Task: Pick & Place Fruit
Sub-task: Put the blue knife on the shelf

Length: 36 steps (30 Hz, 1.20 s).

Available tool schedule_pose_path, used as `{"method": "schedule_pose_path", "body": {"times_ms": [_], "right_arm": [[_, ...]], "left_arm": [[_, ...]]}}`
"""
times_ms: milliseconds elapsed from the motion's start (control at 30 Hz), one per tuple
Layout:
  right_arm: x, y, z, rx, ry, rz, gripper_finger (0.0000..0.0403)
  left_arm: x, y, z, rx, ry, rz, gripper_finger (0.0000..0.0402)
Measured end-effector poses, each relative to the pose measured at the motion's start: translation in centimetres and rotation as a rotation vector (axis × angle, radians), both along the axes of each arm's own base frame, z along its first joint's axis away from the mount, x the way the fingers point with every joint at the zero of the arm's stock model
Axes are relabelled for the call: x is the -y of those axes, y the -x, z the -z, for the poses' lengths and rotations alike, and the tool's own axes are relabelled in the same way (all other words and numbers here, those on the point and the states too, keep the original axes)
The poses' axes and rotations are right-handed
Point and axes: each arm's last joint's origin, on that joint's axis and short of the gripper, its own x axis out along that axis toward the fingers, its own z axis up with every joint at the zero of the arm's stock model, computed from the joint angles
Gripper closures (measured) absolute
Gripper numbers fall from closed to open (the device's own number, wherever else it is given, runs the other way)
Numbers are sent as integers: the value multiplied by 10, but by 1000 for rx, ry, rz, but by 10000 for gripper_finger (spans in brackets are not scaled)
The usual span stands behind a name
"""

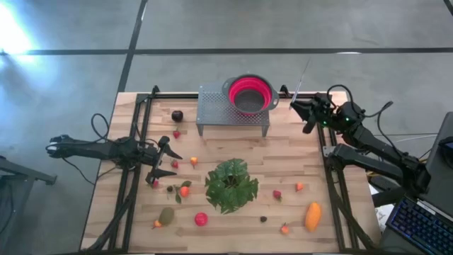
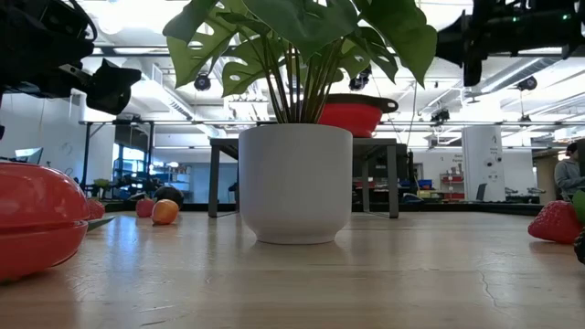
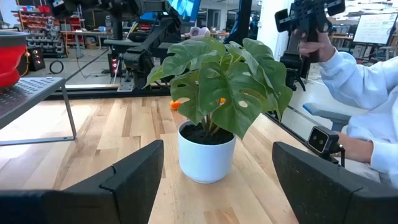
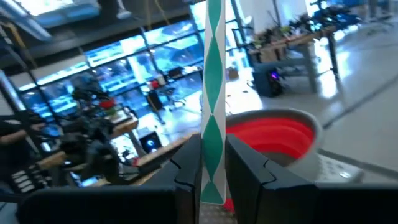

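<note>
Small fruits lie scattered on the wooden table: a dark purple one (image 1: 177,115), orange ones (image 1: 185,190), a red one (image 1: 201,219), an olive-green one (image 1: 166,215), a strawberry (image 1: 277,194) and a yellow-orange oblong one (image 1: 313,216). My left gripper (image 1: 171,164) hovers open near the table's left side, among the left fruits, facing the potted plant (image 3: 205,134). My right gripper (image 1: 294,104) is raised at the far right corner beside the red colander (image 1: 250,94), shut on a thin green-and-white patterned strip (image 4: 214,93). My right gripper pinches the strip's lower end (image 4: 212,183) between its two fingers. The strip runs crosswise to the fingers at their tips, lifted clear of the table. In the high view it shows as a thin pale line (image 1: 303,74) pointing toward the far edge.
The colander sits on a grey perforated stand (image 1: 216,106) at the far middle. The leafy plant in a white pot (image 2: 295,183) stands mid-table. A person in a white sleeve (image 3: 364,81) is beyond the table's right side. A keyboard (image 1: 417,227) lies at the near right.
</note>
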Motion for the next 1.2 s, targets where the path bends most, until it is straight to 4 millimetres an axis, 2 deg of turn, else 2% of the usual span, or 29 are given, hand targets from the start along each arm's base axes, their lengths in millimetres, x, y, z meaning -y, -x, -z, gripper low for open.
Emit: {"method": "schedule_pose_path", "body": {"times_ms": [300, 533, 900, 1000, 1200], "right_arm": [[-10, -11, -26, -7, 90, -94, 356], [-13, -36, -43, -43, 114, -183, 352], [-27, -78, -42, -169, 58, -350, 354], [-36, -84, -39, -194, 39, -379, 351], [-55, -87, -29, -290, -3, -315, 358]], "left_arm": [[0, 0, 0, 0, 0, 0, 96], [0, 0, 0, 0, 0, 0, 96], [0, 0, 0, 0, 0, 0, 96], [0, 0, 0, 0, 0, 0, 96], [0, 0, 0, 0, 0, 0, 96]]}}
